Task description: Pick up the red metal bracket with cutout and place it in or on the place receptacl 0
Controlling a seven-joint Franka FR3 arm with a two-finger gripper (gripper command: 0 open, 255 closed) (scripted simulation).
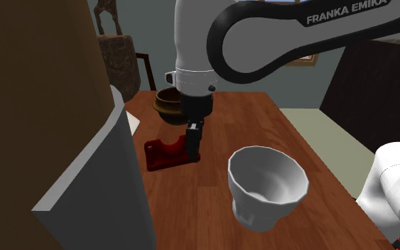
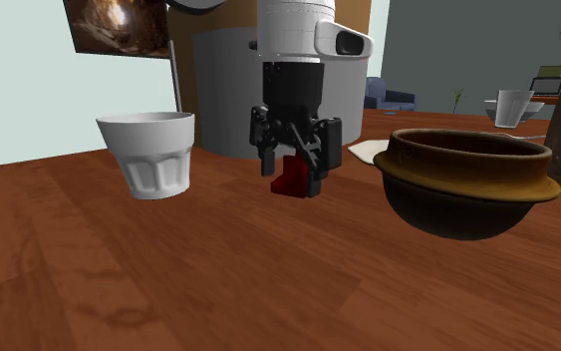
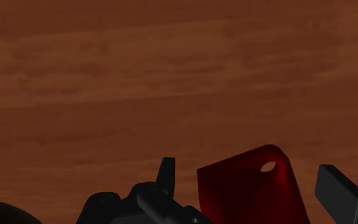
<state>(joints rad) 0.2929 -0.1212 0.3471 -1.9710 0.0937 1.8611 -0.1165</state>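
A dark red bracket [image 1: 164,153] with a curved cutout lies on the wooden table [image 1: 262,121]. In the wrist view its upright tab [image 3: 244,194] with a small hole stands between my two black fingers, with a gap on each side. My gripper [image 1: 192,148] is down over the bracket's end nearer the white cup, open and straddling it. The second exterior view has the gripper [image 2: 290,172] low over the red bracket [image 2: 290,181]. A brown bowl [image 1: 167,104] sits just beyond the bracket. A white faceted cup [image 1: 266,186] stands nearer the stand.
A grey slanted panel [image 1: 95,181] and a tall brown shape [image 1: 35,85] border the table on the shoulder view's left. A dark sculpture [image 1: 120,60] stands behind the table. In the second exterior view the bowl [image 2: 467,179] and the cup [image 2: 153,155] flank the gripper.
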